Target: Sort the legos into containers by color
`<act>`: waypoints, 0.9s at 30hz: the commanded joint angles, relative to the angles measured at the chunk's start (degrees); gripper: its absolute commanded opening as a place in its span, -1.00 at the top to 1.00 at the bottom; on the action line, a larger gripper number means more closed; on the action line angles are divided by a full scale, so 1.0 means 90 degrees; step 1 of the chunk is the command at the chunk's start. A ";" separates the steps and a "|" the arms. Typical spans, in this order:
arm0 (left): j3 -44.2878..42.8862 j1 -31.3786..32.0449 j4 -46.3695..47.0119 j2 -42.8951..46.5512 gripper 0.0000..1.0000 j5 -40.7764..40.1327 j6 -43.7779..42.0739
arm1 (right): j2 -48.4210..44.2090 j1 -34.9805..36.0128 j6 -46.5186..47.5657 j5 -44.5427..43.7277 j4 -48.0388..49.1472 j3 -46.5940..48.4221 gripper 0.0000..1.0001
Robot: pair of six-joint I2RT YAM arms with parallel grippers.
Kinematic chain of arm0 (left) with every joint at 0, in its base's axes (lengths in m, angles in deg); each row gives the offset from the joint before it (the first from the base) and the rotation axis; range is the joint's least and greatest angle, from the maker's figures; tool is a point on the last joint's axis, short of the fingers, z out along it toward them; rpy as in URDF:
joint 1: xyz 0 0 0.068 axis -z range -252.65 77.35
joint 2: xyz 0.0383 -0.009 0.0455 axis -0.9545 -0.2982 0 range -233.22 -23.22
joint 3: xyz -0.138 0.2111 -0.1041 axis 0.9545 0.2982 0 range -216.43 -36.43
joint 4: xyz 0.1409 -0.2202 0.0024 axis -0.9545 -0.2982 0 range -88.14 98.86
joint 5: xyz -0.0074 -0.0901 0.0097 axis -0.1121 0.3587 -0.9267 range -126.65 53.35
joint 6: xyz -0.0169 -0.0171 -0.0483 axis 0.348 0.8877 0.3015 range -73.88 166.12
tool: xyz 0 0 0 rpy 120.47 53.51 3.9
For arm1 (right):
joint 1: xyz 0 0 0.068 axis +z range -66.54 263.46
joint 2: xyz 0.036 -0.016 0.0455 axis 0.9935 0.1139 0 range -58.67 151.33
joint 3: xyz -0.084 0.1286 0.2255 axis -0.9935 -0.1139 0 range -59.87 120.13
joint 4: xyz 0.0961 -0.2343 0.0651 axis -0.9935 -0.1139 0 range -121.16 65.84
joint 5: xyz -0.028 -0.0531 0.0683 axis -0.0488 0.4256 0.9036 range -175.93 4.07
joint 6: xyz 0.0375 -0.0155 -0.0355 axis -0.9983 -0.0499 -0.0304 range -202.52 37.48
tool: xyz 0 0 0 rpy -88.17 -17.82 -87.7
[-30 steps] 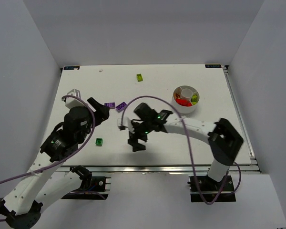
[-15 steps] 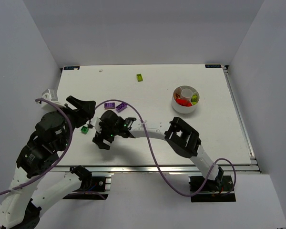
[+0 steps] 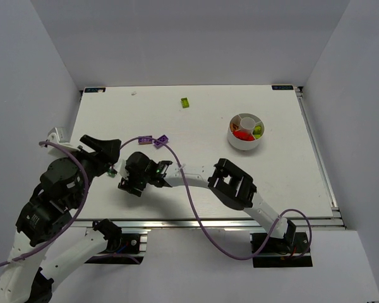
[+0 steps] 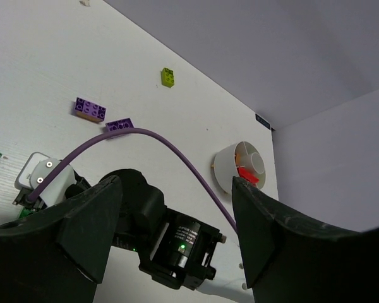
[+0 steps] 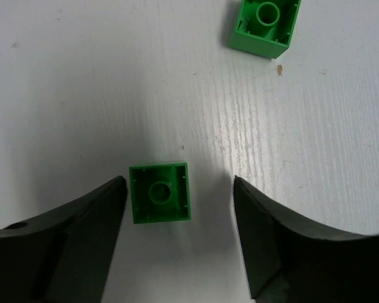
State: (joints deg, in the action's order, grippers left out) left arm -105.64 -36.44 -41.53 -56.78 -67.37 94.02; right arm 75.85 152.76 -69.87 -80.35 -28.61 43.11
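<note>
A green lego [image 5: 160, 192] lies (off-centre) inside the right claw [image 5: 177, 180], spread wide.

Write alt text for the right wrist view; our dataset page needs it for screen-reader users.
A small green lego lies hollow side up on the white table between the open right gripper's dark fingers. A second green lego lies apart at the picture's top edge, also hollow side up.

We see a white table [image 3: 202, 126], pale walls [image 3: 177, 38] standing round three sides, a tiny white scrap [image 3: 134, 93] lying near its far left corner.
</note>
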 commanded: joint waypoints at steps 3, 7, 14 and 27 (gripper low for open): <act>0.0258 -0.0019 -0.0065 0.0038 -0.56 -0.0141 0.0146 | -0.0132 -0.0014 0.0343 -0.0114 0.0240 -0.0123 -0.27; 0.0453 -0.0019 -0.0017 0.0076 -0.45 -0.0239 0.0244 | -0.0756 -0.0112 0.0421 0.0326 0.0426 -0.0689 0.32; 0.0815 -0.0019 0.0413 0.0068 -0.25 -0.0220 0.0234 | -0.2327 -0.0619 0.0802 0.1849 0.0651 -0.2202 1.00; 0.2365 -0.0019 0.1731 -0.0011 0.27 0.0239 0.0556 | -0.5169 -0.3772 0.1769 0.3881 -0.1380 -0.3210 1.00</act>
State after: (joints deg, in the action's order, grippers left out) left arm -88.07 -36.47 -30.08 -56.45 -67.00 97.41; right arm 33.93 123.62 -56.04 -49.18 -36.50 14.22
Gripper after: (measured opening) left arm 0.384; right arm 0.426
